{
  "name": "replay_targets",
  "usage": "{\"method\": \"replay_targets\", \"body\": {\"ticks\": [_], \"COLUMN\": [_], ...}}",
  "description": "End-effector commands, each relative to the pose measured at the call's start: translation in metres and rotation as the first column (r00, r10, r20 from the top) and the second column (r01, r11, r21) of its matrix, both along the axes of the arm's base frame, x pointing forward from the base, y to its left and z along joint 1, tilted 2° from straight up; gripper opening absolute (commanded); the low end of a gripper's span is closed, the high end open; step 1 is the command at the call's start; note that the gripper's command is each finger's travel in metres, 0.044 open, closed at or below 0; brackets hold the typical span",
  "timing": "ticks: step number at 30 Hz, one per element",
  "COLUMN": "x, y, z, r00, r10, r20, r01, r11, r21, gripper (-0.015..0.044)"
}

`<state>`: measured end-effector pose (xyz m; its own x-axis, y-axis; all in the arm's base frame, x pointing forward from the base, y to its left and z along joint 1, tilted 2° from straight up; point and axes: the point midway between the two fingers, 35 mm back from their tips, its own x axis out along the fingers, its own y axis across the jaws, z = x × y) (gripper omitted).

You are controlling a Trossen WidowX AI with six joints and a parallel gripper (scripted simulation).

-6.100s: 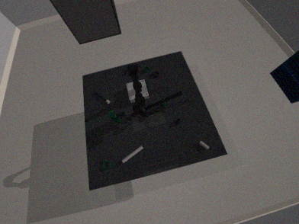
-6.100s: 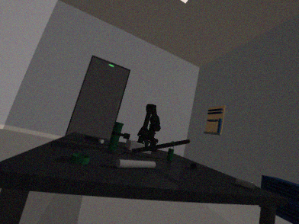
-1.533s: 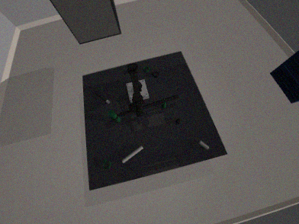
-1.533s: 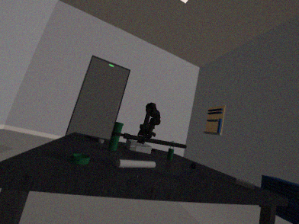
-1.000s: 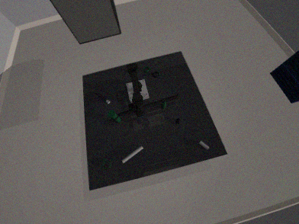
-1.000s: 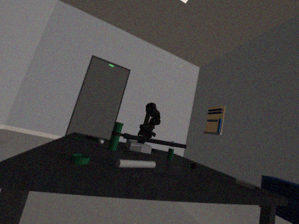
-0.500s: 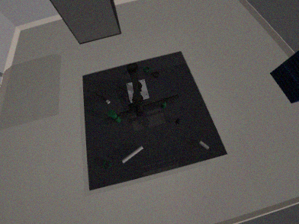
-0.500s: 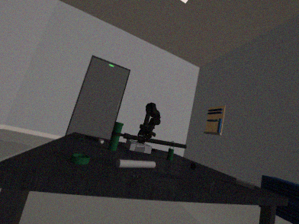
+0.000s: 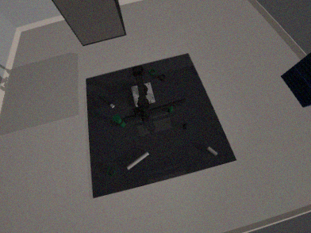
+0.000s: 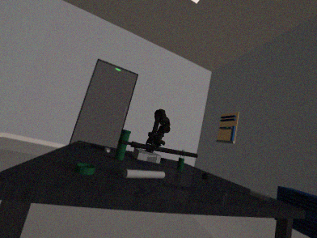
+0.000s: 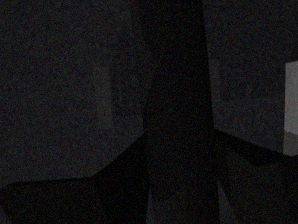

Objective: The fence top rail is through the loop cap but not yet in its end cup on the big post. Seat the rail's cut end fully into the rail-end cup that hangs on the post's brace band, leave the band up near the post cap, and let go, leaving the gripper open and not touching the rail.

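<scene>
The dark rail [image 9: 164, 105] [image 10: 174, 152] [image 11: 177, 50] runs roughly level above the table. My gripper [image 9: 143, 112] [image 10: 150, 147] [image 11: 176, 137] is shut on it; in the wrist view the rail passes between the fingers. The big green post [image 9: 117, 118] [image 10: 121, 150] stands upright at the rail's left end in the exterior view. That end reaches the post's upper part, below its top. The brace band and end cup are too dark to tell apart, so how deep the end sits is unclear. The small green post [image 9: 171, 108] [image 10: 181, 163] has a thin loop [image 10: 183, 153] around the rail near its right end.
A white tube [image 9: 138, 161] [image 10: 145, 174] lies on the dark table [image 9: 198, 79] [image 10: 226, 202]. A green ring [image 9: 111, 170] [image 10: 86, 169] and a shorter light tube [image 9: 212, 150] lie near its edges. The arm's pale base plate [image 9: 150, 99] [image 10: 154, 159] is behind the rail.
</scene>
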<state>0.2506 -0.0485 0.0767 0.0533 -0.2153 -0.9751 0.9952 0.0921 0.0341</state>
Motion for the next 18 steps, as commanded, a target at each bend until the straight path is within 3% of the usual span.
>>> {"method": "replay_targets", "body": {"ticks": [1, 18], "x": [0.0, 0.0003], "y": [-0.0017, -0.003], "z": [0.0031, 0.0046], "r00": [1.0, 1.0], "r10": [-0.001, -0.001], "r20": [0.003, 0.003], "r01": [0.001, 0.001], "r11": [1.0, 1.0], "r21": [-0.011, -0.013], "gripper": [0.0, 0.0]}}
